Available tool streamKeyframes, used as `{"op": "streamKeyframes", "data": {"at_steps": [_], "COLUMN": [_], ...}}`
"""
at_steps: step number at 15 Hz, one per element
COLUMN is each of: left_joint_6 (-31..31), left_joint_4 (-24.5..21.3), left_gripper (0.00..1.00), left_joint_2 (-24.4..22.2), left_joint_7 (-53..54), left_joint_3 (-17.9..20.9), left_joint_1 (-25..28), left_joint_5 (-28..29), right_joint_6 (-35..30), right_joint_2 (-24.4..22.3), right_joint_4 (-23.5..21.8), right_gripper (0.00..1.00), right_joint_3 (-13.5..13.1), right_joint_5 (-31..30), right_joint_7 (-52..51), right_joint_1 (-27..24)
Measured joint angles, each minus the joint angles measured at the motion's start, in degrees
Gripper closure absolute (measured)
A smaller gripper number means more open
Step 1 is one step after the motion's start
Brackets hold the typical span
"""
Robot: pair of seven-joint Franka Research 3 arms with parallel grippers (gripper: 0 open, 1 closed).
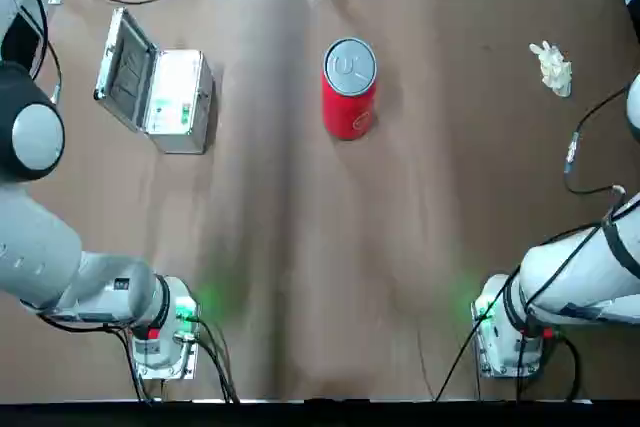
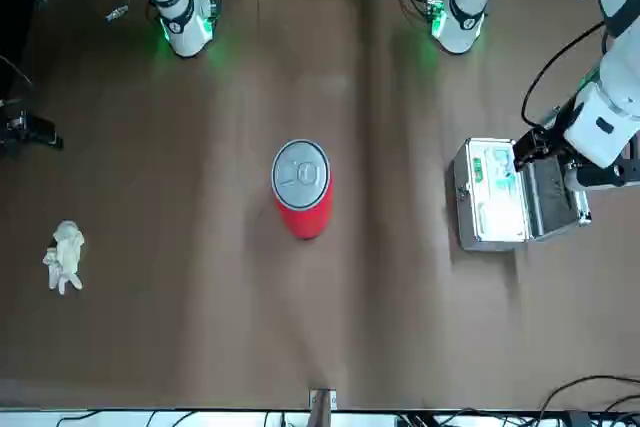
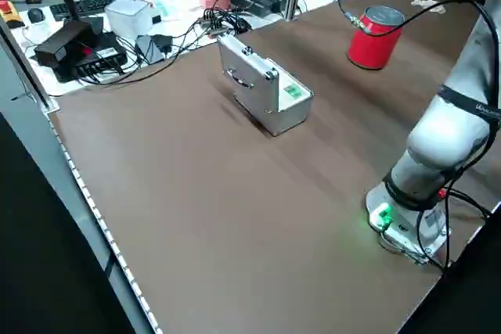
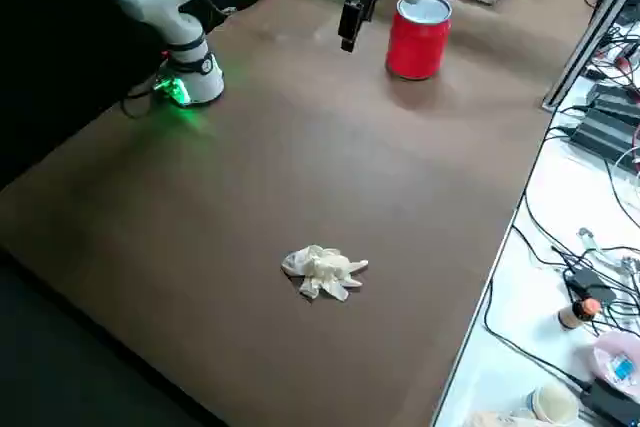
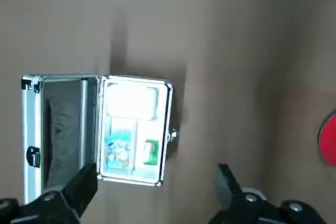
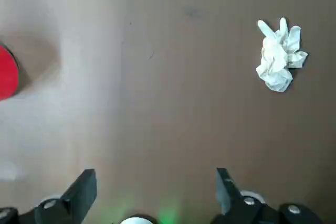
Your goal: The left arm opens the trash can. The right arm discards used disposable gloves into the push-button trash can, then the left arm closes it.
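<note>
The red trash can (image 1: 349,97) stands upright at the far middle of the table, its silver-grey lid (image 1: 349,62) down. The cream-white gloves (image 1: 552,68) lie bundled on the table at the far right, well apart from the can. My left gripper (image 5: 155,190) hangs open and empty, raised over the silver case, far left of the trash can (image 5: 328,139). On the right side, my right gripper (image 6: 153,188) hovers open and empty high over the table. The gloves (image 6: 278,59) lie some way from it, and the trash can (image 6: 6,72) shows at the edge of its wrist view.
A silver metal case (image 1: 165,92) lies open at the far left, its lid (image 1: 122,67) tilted back. Both arm bases (image 1: 165,332) (image 1: 510,332) stand at the near edge with green lights. Cables and desk clutter (image 3: 156,13) lie beyond the table's far edge.
</note>
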Motion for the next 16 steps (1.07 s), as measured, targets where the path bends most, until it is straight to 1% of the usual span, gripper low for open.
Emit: {"op": "streamKeyframes", "data": {"at_steps": [7,9,12,15,16], "left_joint_6": [-0.01,-0.01,0.0,0.93,1.6], "left_joint_4": [0.0,-0.01,-0.06,-0.05,-0.04], "left_gripper": [0.0,0.0,0.0,0.0,0.0], "left_joint_2": [0.17,0.8,3.01,5.94,7.05], "left_joint_7": [0.06,0.29,0.4,-0.17,-0.4], "left_joint_3": [-0.08,-0.74,-3.76,-8.14,-10.31], "left_joint_1": [-0.45,-0.86,-1.43,-1.99,-2.24], "left_joint_5": [0.0,0.0,0.0,-0.13,-0.82], "right_joint_6": [0.0,0.0,0.0,0.02,0.38], "right_joint_2": [0.0,0.0,0.0,0.0,0.0], "right_joint_4": [-0.05,-0.05,-0.09,-0.15,-0.23], "right_gripper": [0.0,0.0,0.0,0.0,0.0], "right_joint_3": [-0.04,-0.04,-0.06,-0.1,-0.12], "right_joint_5": [0.0,0.0,0.0,0.0,0.0], "right_joint_7": [0.0,0.0,0.0,0.0,0.0], "right_joint_1": [-0.27,-0.27,-0.29,-0.34,-0.41]}}
